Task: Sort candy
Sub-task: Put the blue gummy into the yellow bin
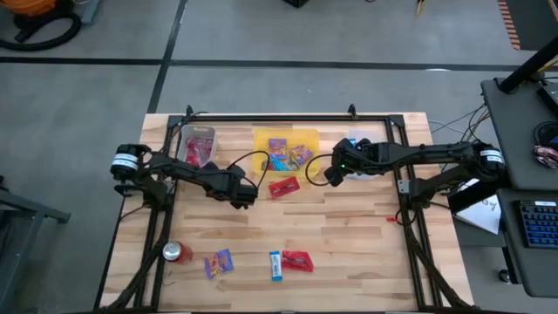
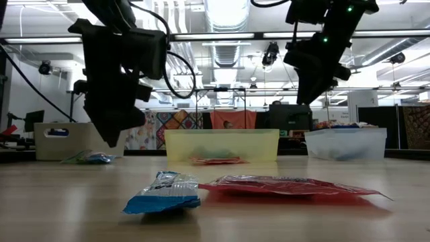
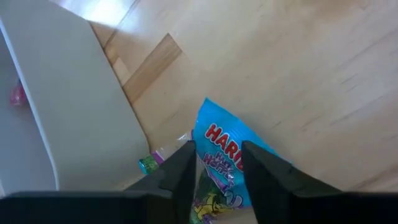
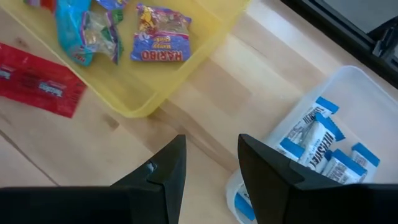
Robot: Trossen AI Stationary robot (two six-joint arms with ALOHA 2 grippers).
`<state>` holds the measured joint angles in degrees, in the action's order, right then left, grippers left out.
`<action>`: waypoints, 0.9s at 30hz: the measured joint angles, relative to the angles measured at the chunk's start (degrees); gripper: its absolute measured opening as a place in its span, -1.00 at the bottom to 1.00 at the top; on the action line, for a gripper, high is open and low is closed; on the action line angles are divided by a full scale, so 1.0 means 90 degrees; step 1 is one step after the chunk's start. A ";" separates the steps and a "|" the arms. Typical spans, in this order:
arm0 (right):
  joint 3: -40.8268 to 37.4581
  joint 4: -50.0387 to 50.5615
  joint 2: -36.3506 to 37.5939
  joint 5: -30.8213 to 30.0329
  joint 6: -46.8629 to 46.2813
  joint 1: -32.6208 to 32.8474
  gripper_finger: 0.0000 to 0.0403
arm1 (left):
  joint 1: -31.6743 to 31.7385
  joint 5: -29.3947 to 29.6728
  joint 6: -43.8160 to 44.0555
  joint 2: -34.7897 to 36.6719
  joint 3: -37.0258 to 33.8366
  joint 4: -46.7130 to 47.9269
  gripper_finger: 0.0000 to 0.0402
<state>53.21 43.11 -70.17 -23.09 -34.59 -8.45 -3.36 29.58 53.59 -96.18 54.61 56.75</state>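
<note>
The left gripper (image 3: 214,165), near the frame's centre in the high view, hovers with part-open fingers over a blue candy packet (image 3: 227,152) on the table, pointing lengthwise away, beside the grey tray (image 3: 74,106).

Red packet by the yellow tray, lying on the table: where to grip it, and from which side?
The red packet lies flat on the wood just outside the yellow tray, tilted a little. It is thin, so probably come straight down and pinch across its narrow width near the middle, fingers on the two long edges. The left gripper is nearest; stay clear of the tray wall.
</note>
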 joint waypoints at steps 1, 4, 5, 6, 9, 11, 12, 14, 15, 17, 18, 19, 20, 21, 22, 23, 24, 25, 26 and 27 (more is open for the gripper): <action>0.0000 -0.0044 0.0000 0.0000 0.0000 0.0016 -0.32 | 0.0002 0.0002 0.0022 -0.0002 0.0000 -0.0004 -0.40; 0.0000 -0.0073 0.0000 0.0003 0.0005 0.0039 -0.32 | 0.0005 0.0007 0.0048 -0.0046 -0.0022 -0.0018 -0.25; 0.0000 -0.0073 0.0000 0.0008 0.0005 0.0039 -0.32 | 0.0005 0.0007 0.0048 -0.0062 -0.0051 -0.0013 -0.21; 0.0000 -0.0074 0.0000 0.0007 0.0005 0.0039 -0.32 | 0.0006 0.0007 0.0048 -0.0074 -0.0086 -0.0012 -0.18; 0.0000 -0.0080 0.0000 0.0007 0.0005 0.0039 -0.32 | 0.0012 -0.0003 0.0055 -0.0117 -0.0235 -0.0025 -0.10; 0.0000 -0.0094 0.0000 0.0007 0.0005 0.0039 -0.32 | 0.0010 -0.0012 0.0118 -0.0136 -0.0316 -0.0066 -0.07; 0.0000 -0.0110 0.0000 0.0007 0.0005 0.0039 -0.32 | 0.0012 -0.0021 0.0150 -0.0138 -0.0349 -0.0094 -0.07; 0.0000 -0.0171 0.0000 0.0007 0.0007 0.0039 -0.32 | 0.0010 -0.0035 0.0153 -0.0138 -0.0410 -0.0218 -0.07; 0.0000 -0.0212 0.0000 0.0008 0.0007 0.0039 -0.32 | 0.0010 -0.0041 0.0151 -0.0141 -0.0432 -0.0288 -0.07; 0.0000 -0.0225 0.0000 0.0007 0.0007 0.0039 -0.32 | 0.0012 -0.0046 0.0142 -0.0141 -0.0462 -0.0441 -0.09; 0.0000 -0.0221 0.0000 0.0008 0.0007 0.0039 -0.32 | 0.0011 -0.0055 0.0115 -0.0140 -0.0491 -0.0529 -0.09; 0.0000 -0.0221 0.0000 0.0008 0.0007 0.0039 -0.32 | 0.0011 -0.0075 0.0103 -0.0141 -0.0533 -0.0637 -0.10; 0.0000 -0.0221 0.0000 0.0010 0.0006 0.0039 -0.32 | 0.0010 -0.0137 0.0074 -0.0140 -0.0583 -0.0757 -0.11; 0.0000 -0.0221 0.0000 0.0015 0.0007 0.0039 -0.32 | 0.0012 -0.0201 0.0039 -0.0138 -0.0638 -0.0893 -0.12; 0.0000 -0.0221 0.0000 0.0026 0.0007 0.0039 -0.32 | 0.0012 -0.0224 -0.0004 -0.0133 -0.0690 -0.0996 -0.14; 0.0000 -0.0219 0.0000 0.0057 0.0007 0.0039 -0.32 | 0.0010 -0.0228 -0.0016 -0.0117 -0.0743 -0.1077 -0.15; 0.0000 -0.0217 0.0000 0.0063 0.0007 0.0039 -0.32 | 0.0010 -0.0226 -0.0018 -0.0110 -0.0778 -0.1133 -0.17; 0.0000 -0.0219 0.0000 0.0063 0.0006 0.0039 -0.32 | 0.0005 -0.0226 -0.0018 -0.0109 -0.0794 -0.1152 -0.18; 0.0000 -0.0217 0.0000 0.0066 0.0006 0.0039 -0.32 | 0.0005 -0.0227 -0.0018 -0.0109 -0.0803 -0.1165 -0.21; 0.0000 -0.0216 0.0000 0.0066 0.0007 0.0039 -0.32 | 0.0005 -0.0236 -0.0019 -0.0109 -0.0804 -0.1169 -0.23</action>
<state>53.21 41.17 -70.17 -22.50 -34.52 -8.10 -3.31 27.46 53.42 -97.17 47.37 46.23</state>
